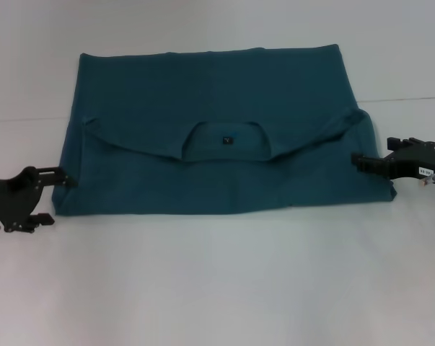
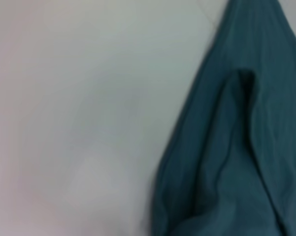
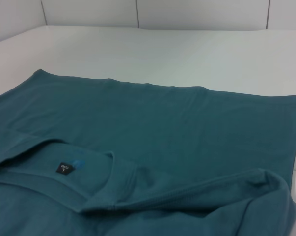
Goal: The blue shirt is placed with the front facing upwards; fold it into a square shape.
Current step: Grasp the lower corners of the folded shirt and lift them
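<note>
1. The blue shirt (image 1: 217, 130) lies flat in the middle of the white table (image 1: 217, 281), folded across into a wide rectangle, so that its collar now sits at the centre of the cloth
2. The neck opening (image 1: 224, 142) faces up, with a small dark neck label (image 1: 228, 140) showing inside it; the plain teal back of the cloth is on top, and small white lettering can be seen on the label
3. The folded flap's edge runs in a shallow curve from the left side through the collar to the right side, where a sleeve (image 1: 347, 119) makes a raised hump at the shirt's right edge
4. The left gripper (image 1: 58, 180) rests low on the table at the shirt's near-left edge, its tips at the cloth; the claw is open
5. The right gripper (image 1: 360, 160) is at the shirt's right edge, just below the sleeve hump, its tip over the cloth; its claw is open too
6. The right wrist view shows the label (image 3: 65, 167) and the ribbed collar (image 3: 113, 184) close up, with a white wall (image 3: 152, 12) beyond the table's far edge
</note>
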Controlling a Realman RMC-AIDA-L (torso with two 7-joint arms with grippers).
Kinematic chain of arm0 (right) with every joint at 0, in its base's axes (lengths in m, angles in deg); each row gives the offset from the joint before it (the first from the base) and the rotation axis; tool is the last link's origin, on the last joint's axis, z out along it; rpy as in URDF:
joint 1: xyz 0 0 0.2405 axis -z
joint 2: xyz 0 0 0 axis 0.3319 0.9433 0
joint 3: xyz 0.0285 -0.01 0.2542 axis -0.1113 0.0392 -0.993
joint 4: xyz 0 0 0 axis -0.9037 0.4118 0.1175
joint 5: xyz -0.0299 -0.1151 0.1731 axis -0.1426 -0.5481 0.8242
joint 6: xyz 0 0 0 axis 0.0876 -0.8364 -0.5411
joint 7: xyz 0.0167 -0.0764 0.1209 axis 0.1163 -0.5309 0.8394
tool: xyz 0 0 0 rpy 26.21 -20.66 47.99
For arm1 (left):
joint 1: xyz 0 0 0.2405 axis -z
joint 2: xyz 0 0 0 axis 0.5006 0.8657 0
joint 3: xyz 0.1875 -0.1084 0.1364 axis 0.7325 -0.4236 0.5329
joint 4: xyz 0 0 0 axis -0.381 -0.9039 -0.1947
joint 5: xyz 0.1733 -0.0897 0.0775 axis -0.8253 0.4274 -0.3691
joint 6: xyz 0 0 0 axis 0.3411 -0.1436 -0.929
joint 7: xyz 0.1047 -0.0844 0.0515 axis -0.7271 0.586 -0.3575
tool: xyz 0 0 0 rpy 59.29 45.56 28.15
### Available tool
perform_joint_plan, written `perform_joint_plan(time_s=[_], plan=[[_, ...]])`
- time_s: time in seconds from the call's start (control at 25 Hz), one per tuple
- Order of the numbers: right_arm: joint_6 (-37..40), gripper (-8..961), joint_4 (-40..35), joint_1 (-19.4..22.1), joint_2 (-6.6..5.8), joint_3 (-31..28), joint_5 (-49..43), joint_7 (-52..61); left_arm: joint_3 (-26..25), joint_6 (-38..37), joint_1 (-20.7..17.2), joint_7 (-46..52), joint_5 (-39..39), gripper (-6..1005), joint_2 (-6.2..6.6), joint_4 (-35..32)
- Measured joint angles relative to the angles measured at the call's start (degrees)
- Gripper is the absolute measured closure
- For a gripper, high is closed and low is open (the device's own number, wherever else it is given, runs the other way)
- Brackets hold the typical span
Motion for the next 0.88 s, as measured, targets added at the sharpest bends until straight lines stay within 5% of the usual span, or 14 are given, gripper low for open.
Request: perform_joint_plan(time_s=[0.88], plan=[[-0.6,46,0.9,-0.2,0.09,0.0,0.0,-1.4,-1.5,5.3,2.6,0.1,0.0,127,0.65,-5.5]])
